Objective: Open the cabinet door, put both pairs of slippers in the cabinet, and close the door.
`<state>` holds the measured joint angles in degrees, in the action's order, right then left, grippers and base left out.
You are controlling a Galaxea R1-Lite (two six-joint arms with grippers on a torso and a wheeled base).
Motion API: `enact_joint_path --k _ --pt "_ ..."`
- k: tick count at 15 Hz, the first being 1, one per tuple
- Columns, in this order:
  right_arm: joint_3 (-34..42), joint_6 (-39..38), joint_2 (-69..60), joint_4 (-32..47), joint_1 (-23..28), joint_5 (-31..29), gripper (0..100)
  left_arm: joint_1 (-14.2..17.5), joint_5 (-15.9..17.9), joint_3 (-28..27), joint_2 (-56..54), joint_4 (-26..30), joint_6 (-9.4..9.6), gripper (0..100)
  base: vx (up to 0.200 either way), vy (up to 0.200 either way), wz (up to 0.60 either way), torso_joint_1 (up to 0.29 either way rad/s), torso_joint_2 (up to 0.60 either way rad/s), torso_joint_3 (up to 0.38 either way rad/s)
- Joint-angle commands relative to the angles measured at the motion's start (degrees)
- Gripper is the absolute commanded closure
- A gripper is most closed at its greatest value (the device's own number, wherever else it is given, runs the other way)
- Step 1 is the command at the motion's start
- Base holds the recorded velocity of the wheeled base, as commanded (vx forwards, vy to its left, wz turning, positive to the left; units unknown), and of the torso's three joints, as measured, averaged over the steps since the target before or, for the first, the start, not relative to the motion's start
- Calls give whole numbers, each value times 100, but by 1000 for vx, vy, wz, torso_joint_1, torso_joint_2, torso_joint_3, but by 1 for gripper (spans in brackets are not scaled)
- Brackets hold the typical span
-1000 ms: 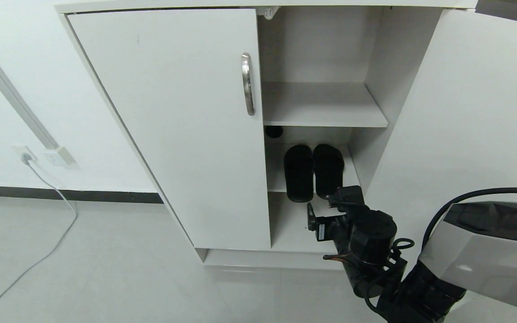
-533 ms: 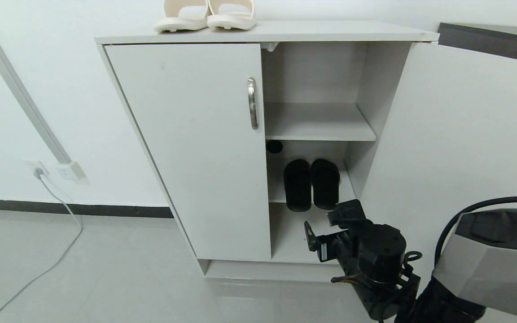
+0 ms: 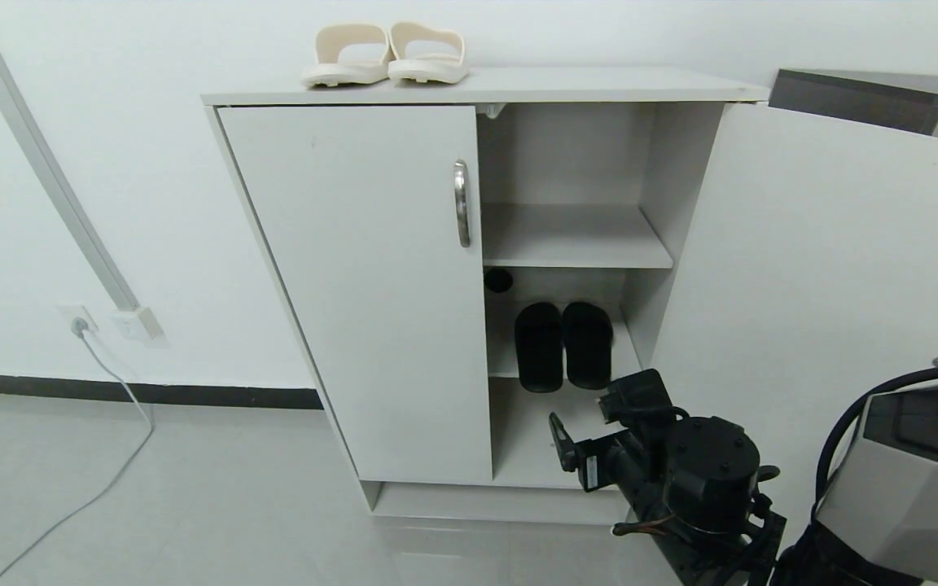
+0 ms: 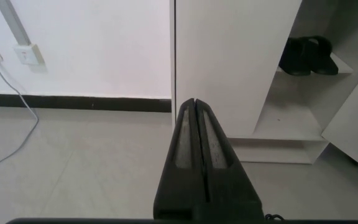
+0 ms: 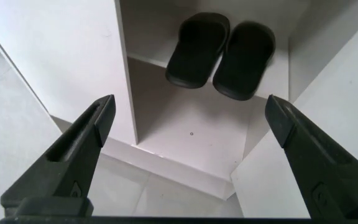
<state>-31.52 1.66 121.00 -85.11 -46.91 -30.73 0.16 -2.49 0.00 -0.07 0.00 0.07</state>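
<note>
The cabinet (image 3: 599, 83) stands with its right door (image 3: 803, 268) swung wide and its left door (image 3: 355, 285) shut. The black slippers (image 3: 563, 346) lie side by side on the middle shelf (image 3: 500, 350), toward its front edge. The cream slippers (image 3: 387, 55) sit on the cabinet top, at its front edge above the left door.

The right hand (image 3: 595, 415) hangs in front of the open side, just below the front edge of the middle shelf. Its fingers are spread wide apart and hold nothing. The left hand (image 4: 194, 109) is low over the floor (image 4: 92, 162), facing the left door, with its fingers pressed together and nothing between them.

By the look of it, one pair is stowed and the step in hand is fetching the second. The next move calls for lifting the right hand well up to the cabinet top and closing it across both cream slippers from the front edge. The pair then goes in through the open side, where the upper shelf (image 3: 575, 236) is the nearest place. Only then can the right door be pushed shut.
</note>
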Motion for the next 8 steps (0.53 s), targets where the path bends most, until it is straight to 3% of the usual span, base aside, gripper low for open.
enact_joint_path --k 1,8 --pt "15 1 -7 -40 -2 -3 0 2 3 0 7 0 -7 100 0 0 0 0 0 0" --pt "41 1 72 -225 -2 -3 0 2 3 0 7 0 -16 100 0 200 0 3 3 6"
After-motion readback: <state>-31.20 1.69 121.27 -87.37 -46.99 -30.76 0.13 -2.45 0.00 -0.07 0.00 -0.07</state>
